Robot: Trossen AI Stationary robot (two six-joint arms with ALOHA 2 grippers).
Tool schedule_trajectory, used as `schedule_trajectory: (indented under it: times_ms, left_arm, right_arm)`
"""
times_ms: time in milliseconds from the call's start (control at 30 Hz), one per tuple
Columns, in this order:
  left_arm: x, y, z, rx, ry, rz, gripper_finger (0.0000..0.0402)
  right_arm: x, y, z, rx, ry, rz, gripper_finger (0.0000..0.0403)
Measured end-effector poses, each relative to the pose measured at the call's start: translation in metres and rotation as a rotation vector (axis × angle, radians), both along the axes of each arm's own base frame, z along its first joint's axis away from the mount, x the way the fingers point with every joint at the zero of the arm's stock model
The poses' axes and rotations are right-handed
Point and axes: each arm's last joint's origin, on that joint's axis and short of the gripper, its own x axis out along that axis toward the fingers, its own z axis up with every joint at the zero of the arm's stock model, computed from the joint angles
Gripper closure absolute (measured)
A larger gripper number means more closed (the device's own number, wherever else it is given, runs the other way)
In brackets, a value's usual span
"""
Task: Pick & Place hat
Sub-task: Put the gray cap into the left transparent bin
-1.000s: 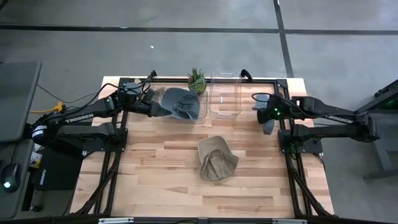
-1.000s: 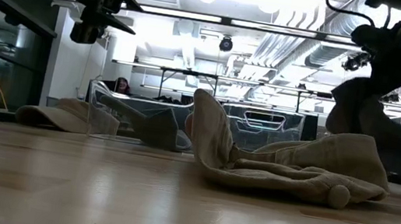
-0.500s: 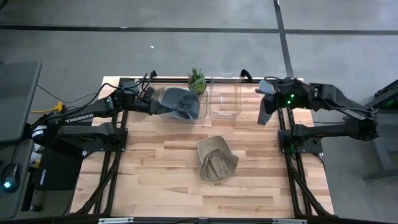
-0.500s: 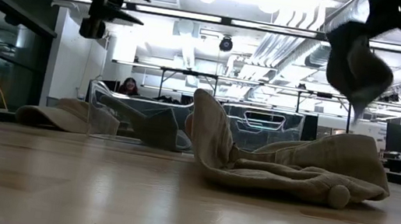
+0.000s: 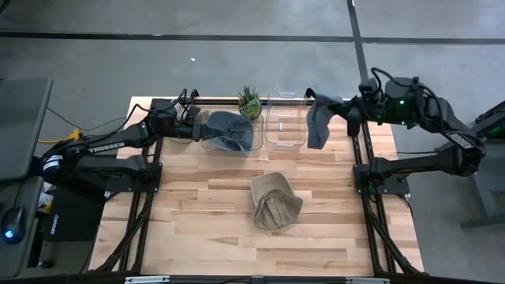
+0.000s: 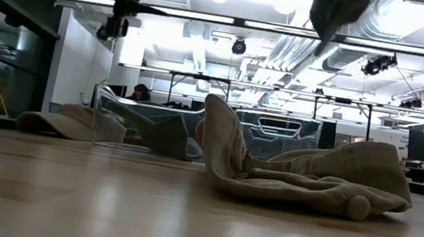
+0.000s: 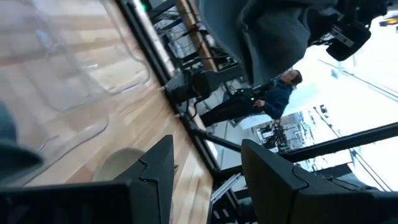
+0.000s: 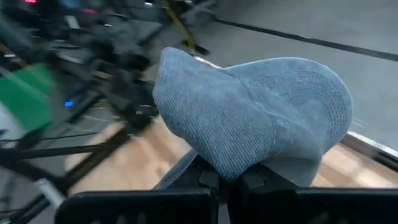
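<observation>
A grey hat is held clamped in the fully closed fingers of the right gripper, hung high above the right rear of the table beside the empty clear bin, which is judged to be its destination. In the right wrist view the cap is seen draped over the pinched fingertips. The left gripper is held partly open with nothing in it, near the left clear bin, in which another grey hat is lying. A tan hat is left mid-table, and a small plant is set at the back edge.
</observation>
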Motion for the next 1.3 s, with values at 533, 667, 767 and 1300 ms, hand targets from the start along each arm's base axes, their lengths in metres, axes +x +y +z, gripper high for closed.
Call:
schedule_trajectory:
  times_ms: [533, 667, 767, 1300]
  left_arm:
    - [0.027, 0.010, 0.014, 0.114, -0.306, -0.085, 0.0251]
    - [0.031, 0.012, 0.016, 0.101, -0.362, -0.121, 0.0228]
    - [0.035, 0.014, 0.014, 0.065, -0.373, -0.112, 0.0192]
    - [0.036, 0.022, 0.016, 0.082, -0.436, 0.145, 0.0090]
  right_arm:
    - [0.023, 0.003, 0.028, -0.017, -0.315, 0.320, 0.0403]
    - [0.035, 0.001, 0.027, -0.013, -0.324, 0.374, 0.0403]
    - [0.045, -0.001, 0.029, -0.016, -0.350, 0.426, 0.0403]
    - [0.083, -0.006, 0.033, -0.036, -0.481, 0.669, 0.0403]
